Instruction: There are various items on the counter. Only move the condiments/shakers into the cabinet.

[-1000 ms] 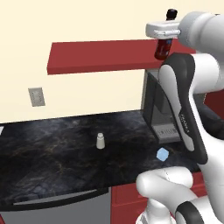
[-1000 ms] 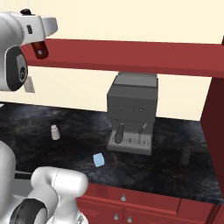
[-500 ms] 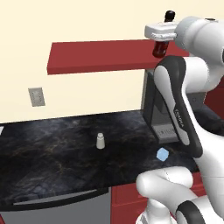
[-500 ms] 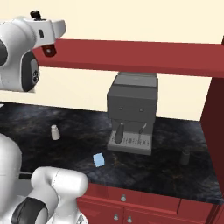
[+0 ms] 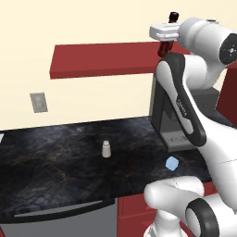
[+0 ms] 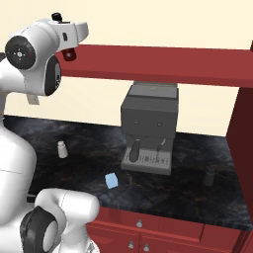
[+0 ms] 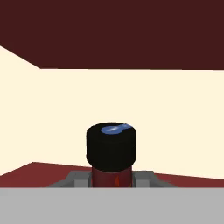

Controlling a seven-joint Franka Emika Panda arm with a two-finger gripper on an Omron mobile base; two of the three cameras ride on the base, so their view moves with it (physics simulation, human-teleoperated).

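In the left base view, the white arm is rising from the lower right and bending high, with the gripper (image 5: 167,40) sitting level with the top of the long dark red cabinet (image 5: 106,59) on the cream wall. The red sauce bottle (image 5: 165,47) is hanging in the fingers, its body showing below the hand at the cabinet's right end. On the black marble-look surface (image 5: 55,162) the whitish-grey shaker (image 5: 106,149) is standing upright in the open, and the small light-blue block (image 5: 172,163) is lying nearer the front edge, to the right. The grey coffee machine (image 5: 163,115) is standing behind the arm. A light switch plate (image 5: 39,102) is showing on the wall at left.

The right base view is adding what the first one hides: the black shaker (image 6: 209,178) is standing upright to the right of the coffee machine (image 6: 149,126), near a tall dark red side panel (image 6: 243,148). Red lower cupboards (image 6: 163,234) with small knobs are running below the surface (image 6: 84,143). The whitish-grey shaker (image 6: 62,149) is standing at left, the light-blue block (image 6: 111,181) in front. The gripper (image 6: 69,47) is holding the bottle (image 6: 69,54) against the cabinet's (image 6: 163,64) left end.

The hand view is looking straight past the bottle's black cap (image 7: 111,146), the red body (image 7: 111,178) just below it, with the two fingers (image 7: 76,179) pressing on either side, clamped on the bottle. Beyond it, the cabinet's dark red top (image 7: 39,170) is lying low, cream wall behind and a dark red band (image 7: 112,30) above
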